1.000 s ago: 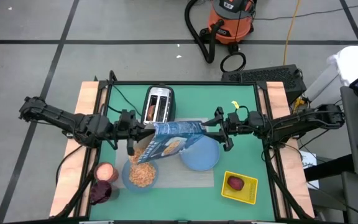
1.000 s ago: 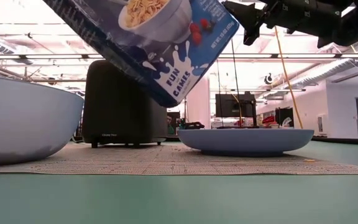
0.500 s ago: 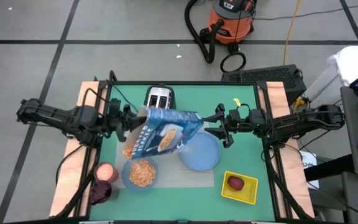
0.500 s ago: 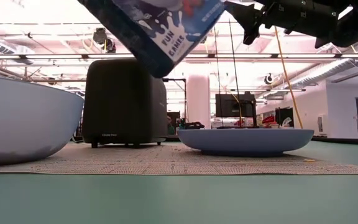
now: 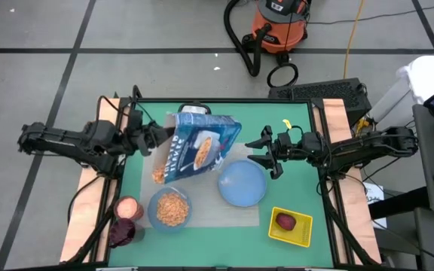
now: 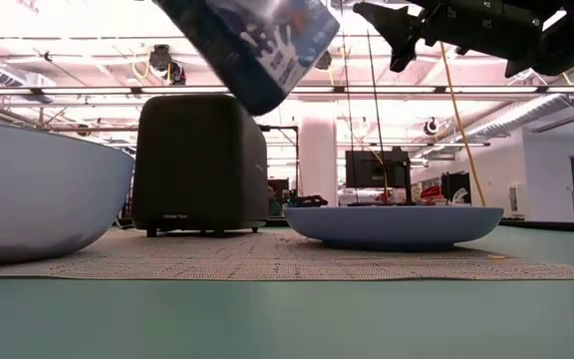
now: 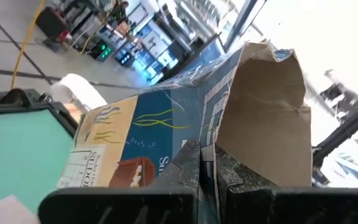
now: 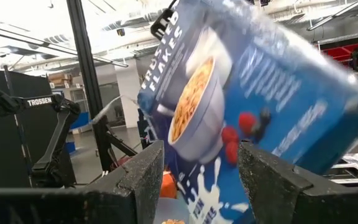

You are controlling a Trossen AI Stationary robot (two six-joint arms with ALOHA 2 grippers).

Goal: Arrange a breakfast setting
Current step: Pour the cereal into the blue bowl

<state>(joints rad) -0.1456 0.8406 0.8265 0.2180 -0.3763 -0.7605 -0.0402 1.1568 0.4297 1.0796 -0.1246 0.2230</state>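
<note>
My left gripper (image 5: 155, 141) is shut on the blue cereal box (image 5: 200, 147), which it holds tilted in the air over the mat's far side, open end toward the table's left. The box also shows in the low view (image 6: 257, 40). The light-blue bowl (image 5: 172, 208) holds cereal and stands on the grey mat (image 5: 211, 216). The light-blue plate (image 5: 242, 183) rests beside it. My right gripper (image 5: 266, 156) is open and empty, just right of the box. The dark red fruit (image 5: 285, 221) lies in the yellow tray. Spoon and bagel do not show. My left gripper pinches one wall of the box at its torn-open top end (image 7: 211, 127), one finger on the printed outside (image 7: 188, 165) and one on the brown inside (image 7: 232, 171). The fingers come level from the table's left. The box is lifted clear, tilted.
The black-and-silver toaster (image 5: 193, 110) stands at the far edge, mostly under the box; it shows in the low view (image 6: 197, 165). The yellow tray (image 5: 304, 237) sits at the near right. A pink cup (image 5: 127, 207) and a dark red object (image 5: 123, 232) stand at the near left.
My left gripper has drawn back toward the table's left and far edges and gone up, carrying the box away from over the bowl. The box has tipped back from its downward slant and risen nearly out of the low view. My right gripper has kept still.
</note>
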